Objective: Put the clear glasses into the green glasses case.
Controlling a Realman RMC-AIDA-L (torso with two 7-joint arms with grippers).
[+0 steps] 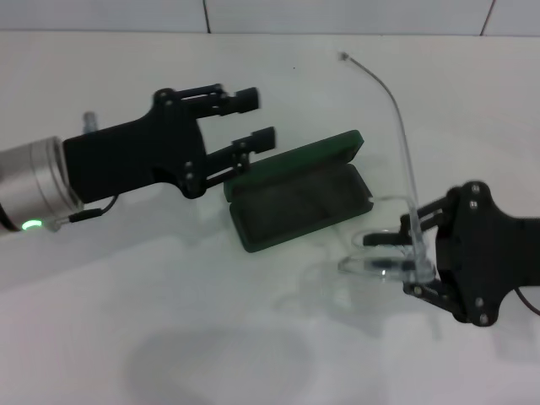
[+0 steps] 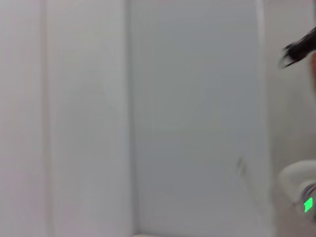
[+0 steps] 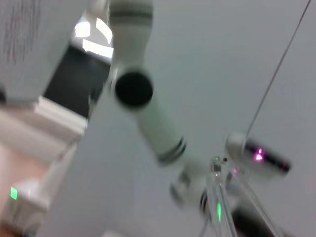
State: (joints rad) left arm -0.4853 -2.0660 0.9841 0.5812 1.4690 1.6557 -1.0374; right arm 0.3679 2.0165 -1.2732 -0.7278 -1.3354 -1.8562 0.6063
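The green glasses case (image 1: pixel 297 202) lies open on the white table (image 1: pixel 169 295), its lid (image 1: pixel 308 153) tipped back and its dark lining bare. Just right of the case's front corner hang the clear glasses (image 1: pixel 380 253), tilted, with one temple arm (image 1: pixel 403 135) sticking up and away. My right gripper (image 1: pixel 419 251) is shut on the glasses at their hinge end. My left gripper (image 1: pixel 253 120) is open and holds nothing, hovering at the case's back left corner. In the right wrist view a clear piece of the glasses (image 3: pixel 218 197) shows close to the lens.
A tiled wall runs along the table's far edge (image 1: pixel 253 32). The right wrist view looks up at the robot's white body (image 3: pixel 148 113). The left wrist view shows mostly white surface, with a dark finger (image 2: pixel 298 48) at its edge.
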